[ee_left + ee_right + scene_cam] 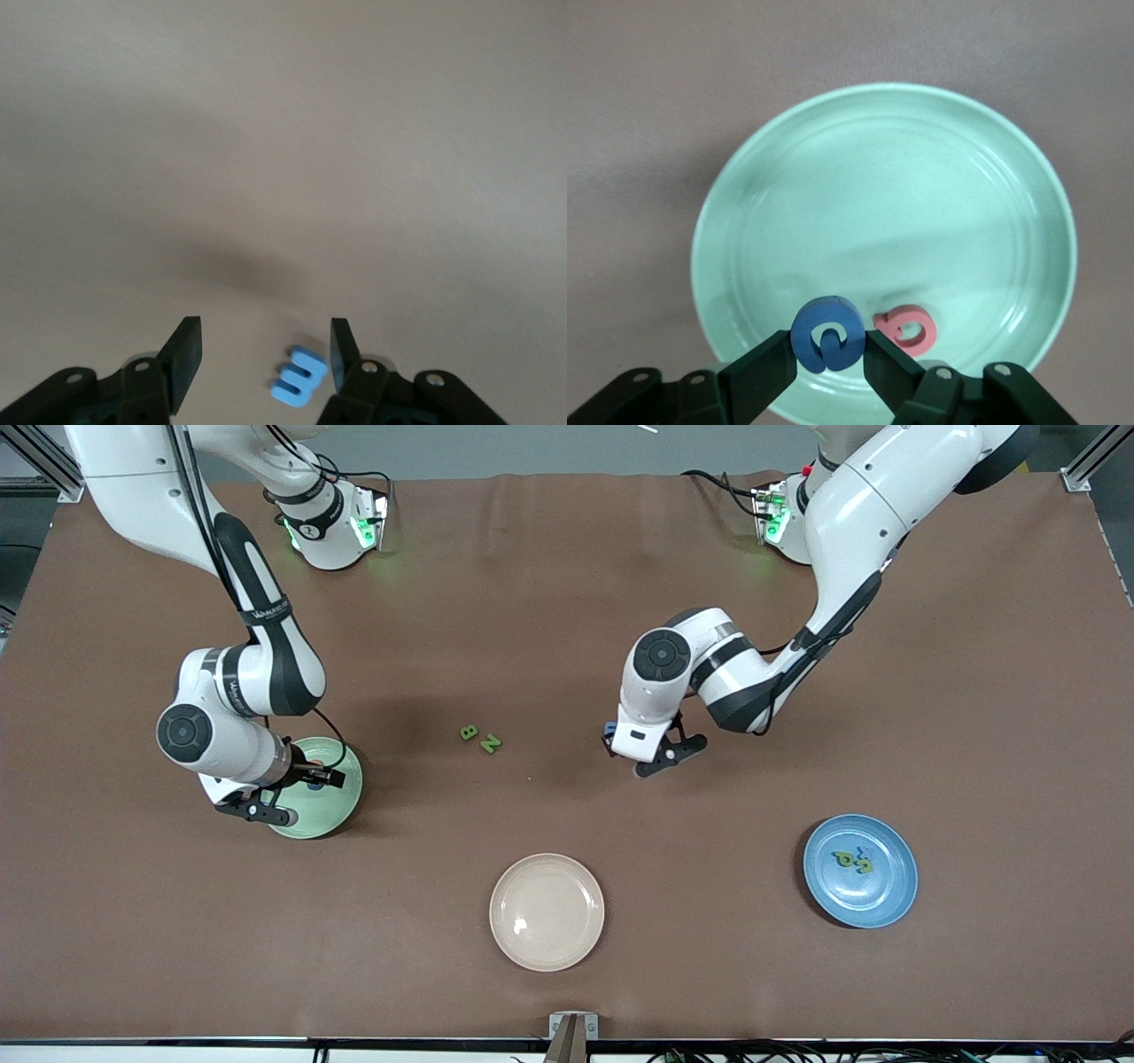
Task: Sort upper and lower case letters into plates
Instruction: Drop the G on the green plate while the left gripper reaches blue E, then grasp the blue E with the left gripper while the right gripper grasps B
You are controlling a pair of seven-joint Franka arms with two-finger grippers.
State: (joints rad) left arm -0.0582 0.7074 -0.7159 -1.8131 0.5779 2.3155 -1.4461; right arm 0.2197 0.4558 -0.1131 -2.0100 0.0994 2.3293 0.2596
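- Over the mint green plate [886,212], near the table's edge at the right arm's end, the right gripper [828,354] hangs with its jaws clamped on a blue round letter [828,335], probably the Q, held upright above the plate's floor.
- On that plate, just beside the held piece, a red letter [906,328] lies flat near the rim.
- Toward the middle of the table [567,584], the left gripper [264,352] sits low over the bare surface, jaws partly apart, with a blue E [299,381] lying flat between the fingers, close against one of them; I cannot tell whether they touch it.
- Beside that spot, toward the right arm's end, a green B [468,732] and a green N [490,743] lie just beside each other on the table.
- Near the front edge at the left arm's end, the blue plate [886,903] holds a few small letters [852,859].
- At the middle of the front edge stands an empty cream plate [547,911].
- Step in hand, as I judge it: dropping a capital into the mint plate while the other arm picks up the E.
- Next the right jaws must open over the plate; the left must centre on the thin E and close.
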